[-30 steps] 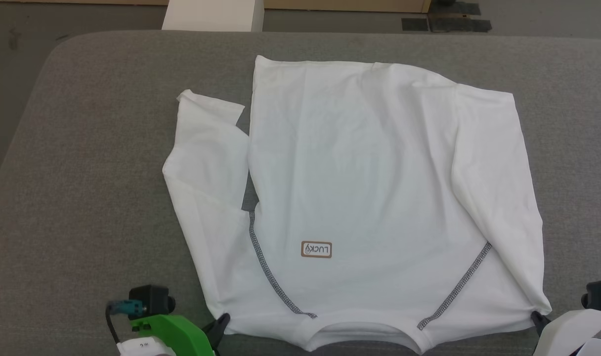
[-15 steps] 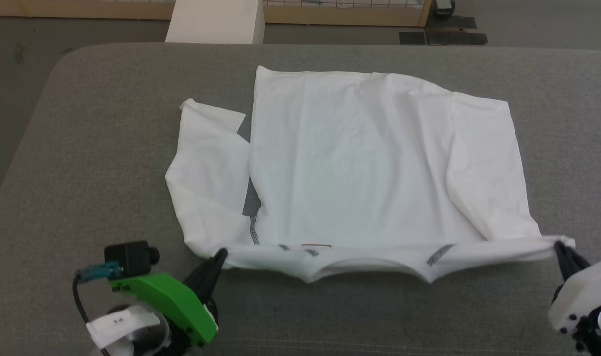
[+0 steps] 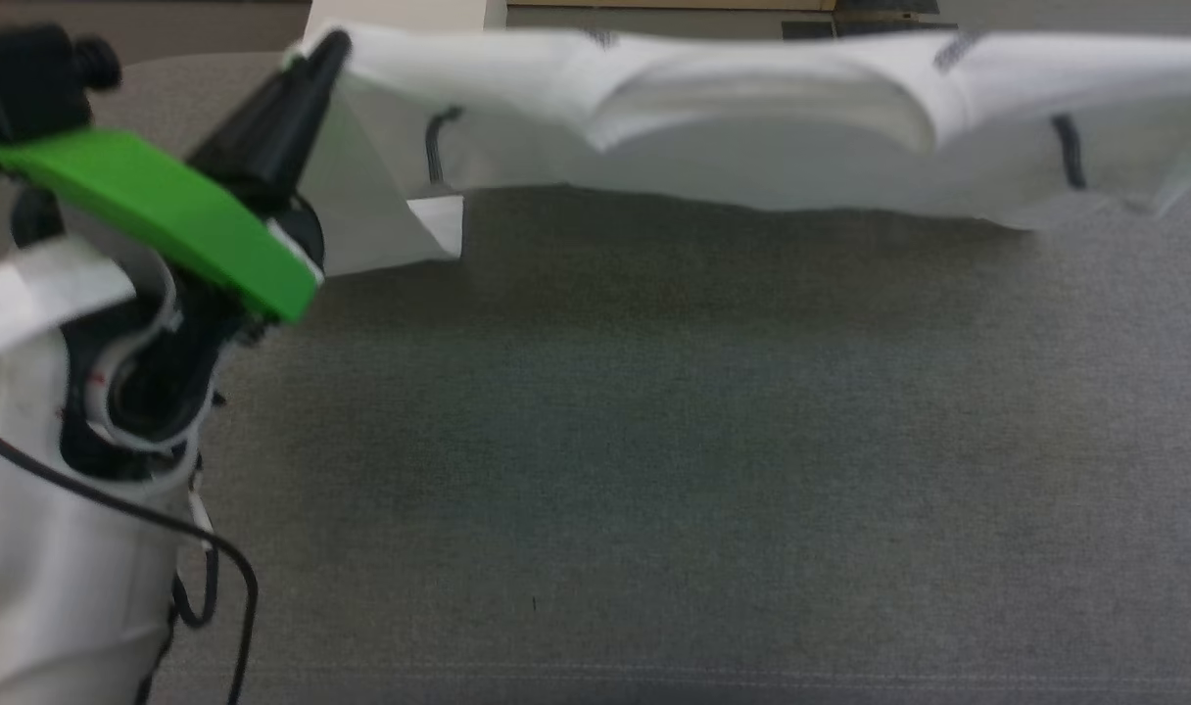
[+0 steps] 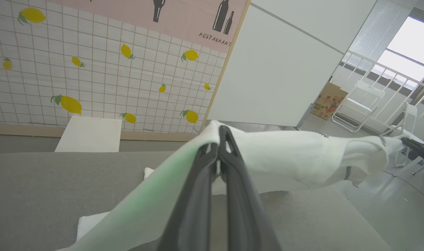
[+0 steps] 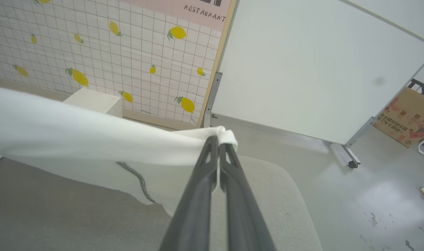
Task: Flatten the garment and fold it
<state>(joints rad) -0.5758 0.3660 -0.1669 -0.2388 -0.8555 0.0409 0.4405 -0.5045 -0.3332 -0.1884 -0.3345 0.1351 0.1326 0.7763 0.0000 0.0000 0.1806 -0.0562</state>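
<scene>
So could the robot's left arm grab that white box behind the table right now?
Probably not: the left gripper is shut on the garment, and the white box sits beyond the far edge of the grey table.

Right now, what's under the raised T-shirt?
Bare grey table lies below the T-shirt, which is pinched in the fingers of the left gripper and right gripper. Its trailing part touches the table at left. The surface behind the hanging cloth is bare.
</scene>
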